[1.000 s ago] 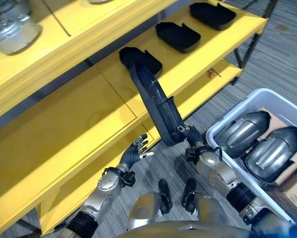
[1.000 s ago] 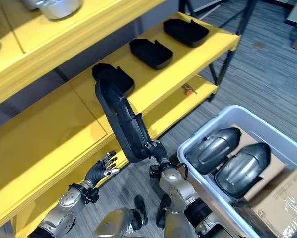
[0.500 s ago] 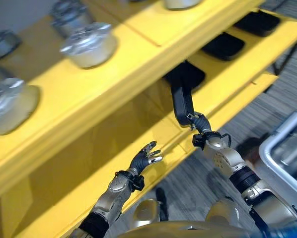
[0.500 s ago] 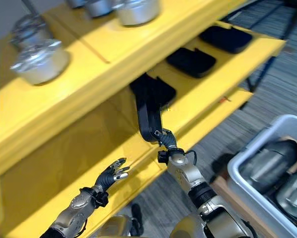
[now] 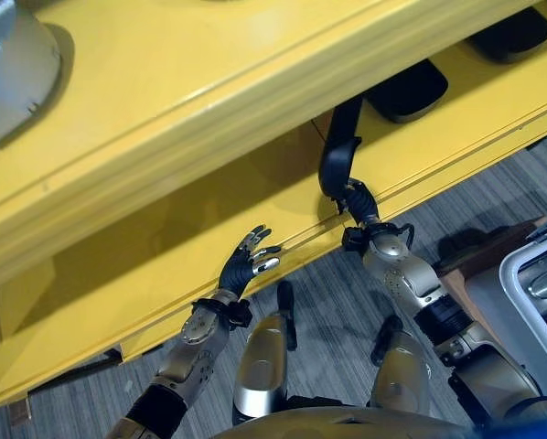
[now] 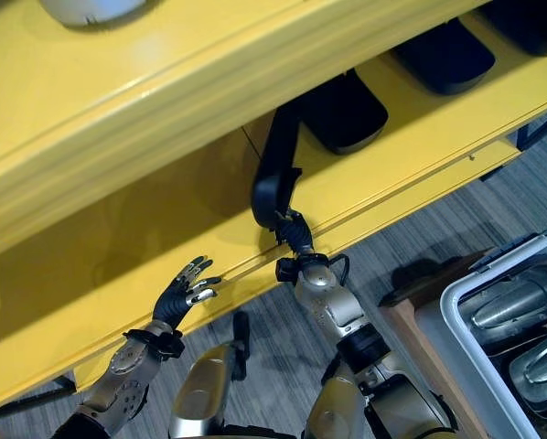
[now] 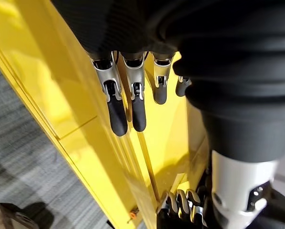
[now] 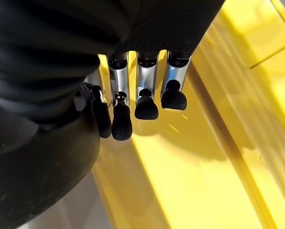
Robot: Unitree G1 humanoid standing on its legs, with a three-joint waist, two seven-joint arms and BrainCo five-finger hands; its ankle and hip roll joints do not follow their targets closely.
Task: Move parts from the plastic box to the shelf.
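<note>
holding black part [image 5: 340,151] in r hand [image 5: 363,208], fingers clamped, over yellow shelf [image 5: 255,197] | l hand [image 5: 243,271] fingers apart

I can't see the top end of the long black plastic part [image 5: 339,151]; it goes up behind the front lip of the yellow metal shelf [image 5: 209,101]. The white plastic box [image 6: 456,315] is cut off by the picture's edge, and so are the shiny black plastic parts [image 6: 516,306] inside it. A round silver metal piece [image 5: 13,64] on top is cut off too.
</note>
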